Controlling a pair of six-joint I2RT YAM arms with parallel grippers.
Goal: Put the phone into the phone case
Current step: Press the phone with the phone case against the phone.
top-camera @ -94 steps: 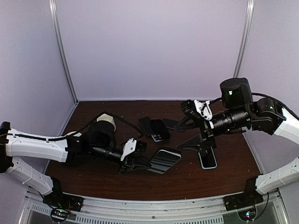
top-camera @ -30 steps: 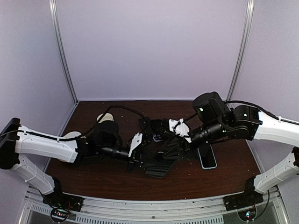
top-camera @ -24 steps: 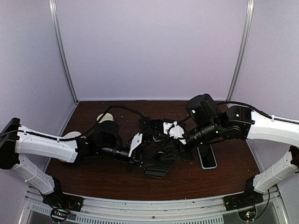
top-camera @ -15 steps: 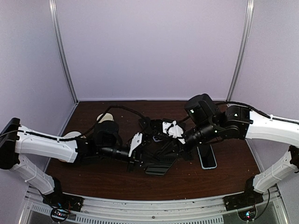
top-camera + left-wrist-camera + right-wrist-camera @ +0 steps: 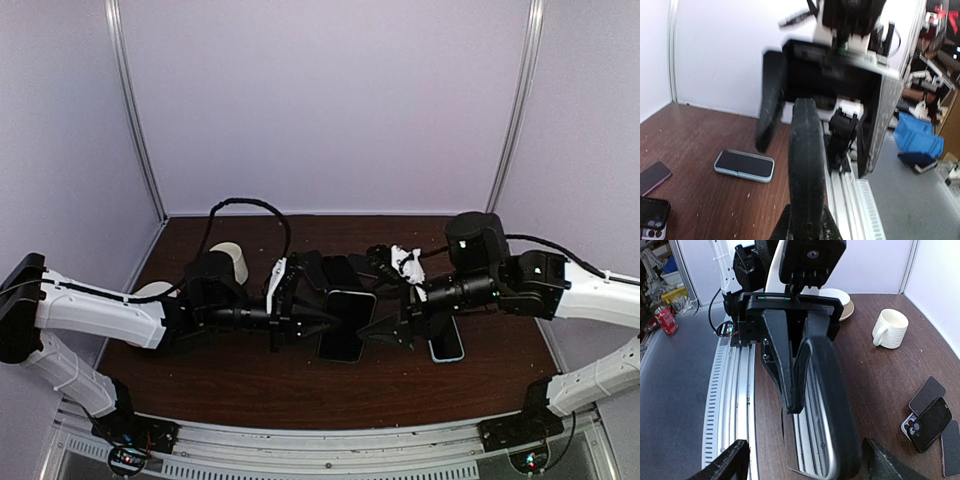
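The left gripper is clenched on the black case, holding it out rightward (whether it is empty, I cannot tell). The right gripper, spread wide around the free end, should close squarely and gently. A blue-edged phone lies flat beyond, on a brown table between pale walls.

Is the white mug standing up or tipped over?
Standing up. In the right wrist view the white mug rests on its base on the table, its open mouth facing up.
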